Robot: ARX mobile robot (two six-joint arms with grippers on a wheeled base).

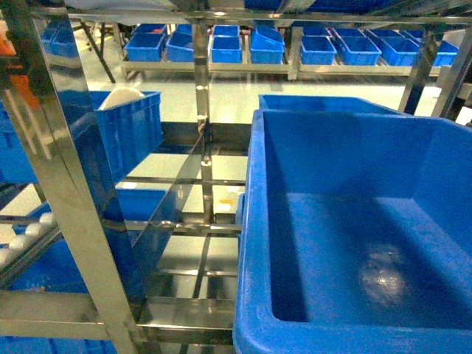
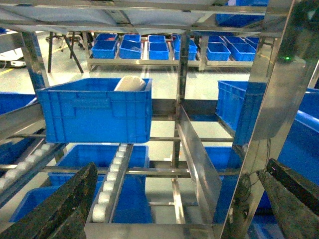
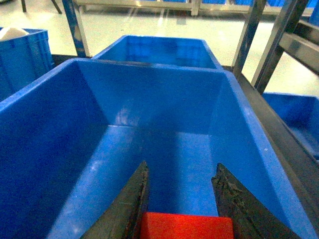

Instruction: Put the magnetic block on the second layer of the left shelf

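The magnetic block point(image 3: 187, 226), a small red cube, shows at the bottom of the right wrist view with my right gripper point(image 3: 182, 167) shut on it. It hangs over the inside of a large blue crate point(image 3: 164, 124), the same crate that fills the right of the head view point(image 1: 354, 221). In the left wrist view the left shelf second layer point(image 2: 112, 179) is a steel tier with roller rails, bearing a deep blue rib-sided crate point(image 2: 94, 109). My left gripper point(image 2: 179, 169) is open and holds nothing. Neither gripper shows in the head view.
A white object point(image 2: 130, 83) lies in the rib-sided crate. Shiny steel uprights point(image 1: 66, 192) and a centre post point(image 1: 203, 140) stand close in front. A second blue crate point(image 3: 159, 50) sits behind the large one. Smaller blue bins point(image 1: 221, 44) line distant racks.
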